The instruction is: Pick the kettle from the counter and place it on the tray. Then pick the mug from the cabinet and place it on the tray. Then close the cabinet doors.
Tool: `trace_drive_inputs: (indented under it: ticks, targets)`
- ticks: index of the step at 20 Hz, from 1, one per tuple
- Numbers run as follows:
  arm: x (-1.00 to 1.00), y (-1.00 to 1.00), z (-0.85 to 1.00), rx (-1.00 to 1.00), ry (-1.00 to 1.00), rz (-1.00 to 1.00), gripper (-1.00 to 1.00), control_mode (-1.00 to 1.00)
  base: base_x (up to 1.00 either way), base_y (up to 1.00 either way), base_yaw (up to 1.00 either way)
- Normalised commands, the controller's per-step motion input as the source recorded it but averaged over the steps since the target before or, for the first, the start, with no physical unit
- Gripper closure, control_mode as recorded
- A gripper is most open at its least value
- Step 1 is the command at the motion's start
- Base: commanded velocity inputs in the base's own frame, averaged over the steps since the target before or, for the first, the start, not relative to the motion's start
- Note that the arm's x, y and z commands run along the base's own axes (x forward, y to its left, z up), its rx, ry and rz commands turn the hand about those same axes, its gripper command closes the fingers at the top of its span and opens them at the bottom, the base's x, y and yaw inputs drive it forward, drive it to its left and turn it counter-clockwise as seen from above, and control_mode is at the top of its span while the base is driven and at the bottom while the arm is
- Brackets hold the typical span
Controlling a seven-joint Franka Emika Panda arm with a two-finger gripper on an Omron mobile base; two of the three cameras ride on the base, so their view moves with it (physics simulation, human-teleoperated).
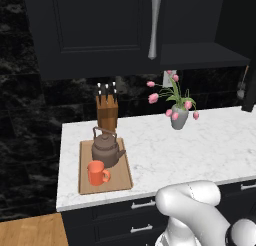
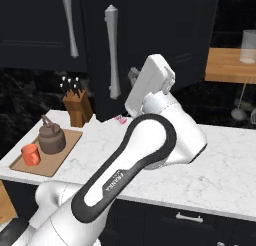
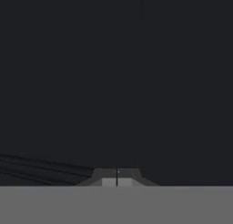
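Observation:
The dark-brown kettle [image 1: 106, 148] [image 2: 51, 138] and the orange mug [image 1: 97, 173] [image 2: 30, 154] both stand on the wooden tray [image 1: 123, 179] [image 2: 65, 153] at the left end of the marble counter [image 1: 165, 140] [image 2: 225, 160]. Above them, the left cabinet door [image 1: 95, 20] is closed. The right cabinet door [image 2: 165, 30] hangs partly swung out, and the cabinet's inner shelf [image 1: 200, 55] shows beside it. My gripper [image 3: 117, 178] [image 2: 133, 76] is shut, holds nothing, and is raised close against that door's dark panel, right of its bar handle [image 2: 112, 50].
A knife block [image 1: 106, 112] [image 2: 79, 107] stands behind the tray. A grey vase of pink tulips [image 1: 179, 115] sits mid-counter. A wooden shelf with a glass [image 2: 249, 45] is at the far right. Dark drawers run under the counter.

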Motion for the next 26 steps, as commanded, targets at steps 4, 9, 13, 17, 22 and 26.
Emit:
trace_drive_inputs:
  ticks: [4,9,13,17,22,26]
  targets:
    - [0.26,0.51,0.3,-0.06,0.27,0.0,1.0,-1.0,0.0,0.0,0.0]
    - [0.21,0.58,0.17,-0.07,0.23,-0.01,1.0,-1.0,0.0,0.0,0.0]
    - [0.21,0.57,0.02,-0.06,0.14,-0.02,1.0,-1.0,0.0,0.0,0.0]
    - [0.29,0.57,0.0,-0.06,0.07,-0.05,1.0,-1.0,0.0,0.0,0.0]
    - [0.41,0.48,0.0,-0.05,0.06,-0.1,1.0,-1.0,0.0,0.0,0.0]
    - [0.41,0.36,0.0,-0.04,0.03,-0.13,1.0,-1.0,0.0,0.0,0.0]
